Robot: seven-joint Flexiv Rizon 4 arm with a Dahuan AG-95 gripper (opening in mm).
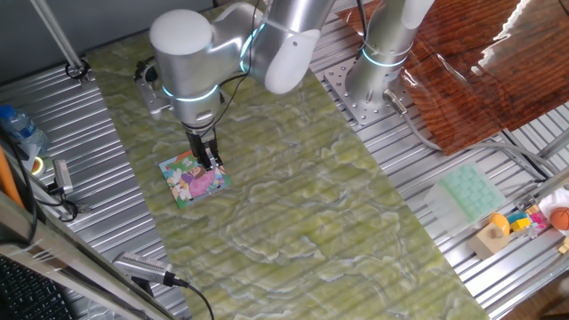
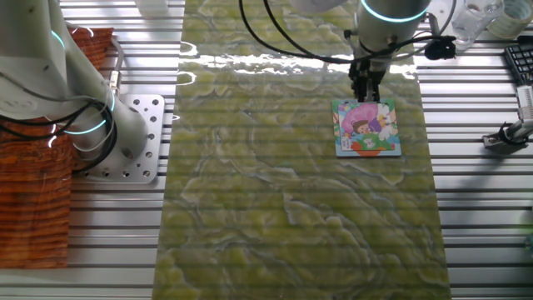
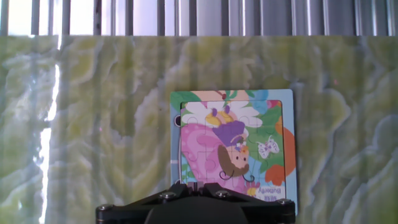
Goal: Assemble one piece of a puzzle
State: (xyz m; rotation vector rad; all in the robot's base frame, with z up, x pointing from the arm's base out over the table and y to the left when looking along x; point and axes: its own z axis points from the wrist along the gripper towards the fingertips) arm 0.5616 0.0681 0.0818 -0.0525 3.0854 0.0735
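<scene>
One gripper [image 1: 212, 164] hangs low over the puzzle [image 1: 195, 180] on the green mat [image 1: 311, 204], its opening and any held piece hidden, so most of the picture looks filled but completion is unclear.

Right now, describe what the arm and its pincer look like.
The arm is built of rounded, glossy silver-grey segments, with glowing cyan rings at the joints. Black cables loop along it towards the wrist. The pincer is black and narrow, with two slim fingers under a grey wrist block. A second, similar silver arm stands on a perforated metal base plate.
</scene>
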